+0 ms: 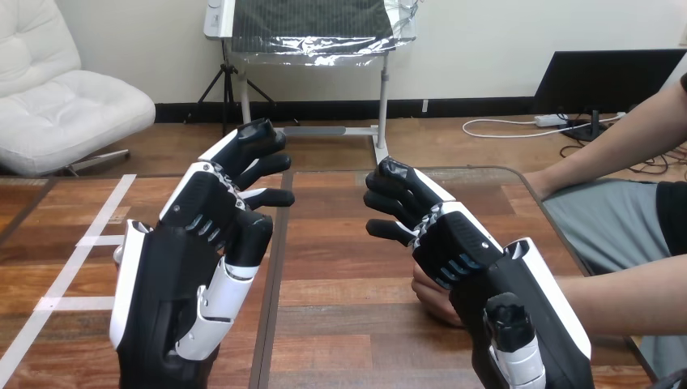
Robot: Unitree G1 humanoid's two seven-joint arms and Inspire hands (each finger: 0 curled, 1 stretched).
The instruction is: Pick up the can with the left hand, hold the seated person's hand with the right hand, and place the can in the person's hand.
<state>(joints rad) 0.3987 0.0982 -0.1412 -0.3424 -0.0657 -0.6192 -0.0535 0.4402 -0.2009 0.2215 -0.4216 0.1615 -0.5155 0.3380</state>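
Head view puts both my hands raised over the wooden table (340,324), backs toward me. My left hand (190,267) is at the near left, its fingers (263,166) loosely stretched toward the far right and spread apart, and I see nothing clasped between them. I cannot tell where the can is. A small grey sliver (119,254) peeks out at the left edge of that hand and may be part of it, or may not.

My right hand (470,251) is at the near right, high up in front of the person's hand (431,297), which lies low on the table and pokes out from behind my palm on its left side. The person's forearm (632,300) runs in from the right edge to meet it. I cannot tell whether the two are touching, but my right hand has no hold on theirs.

By my judgement the task is in its early part. The right hand is in front of the person's hand and does not hold it yet. Grasping the can with the left hand, carrying it right and setting it into the person's hand all look left to do.
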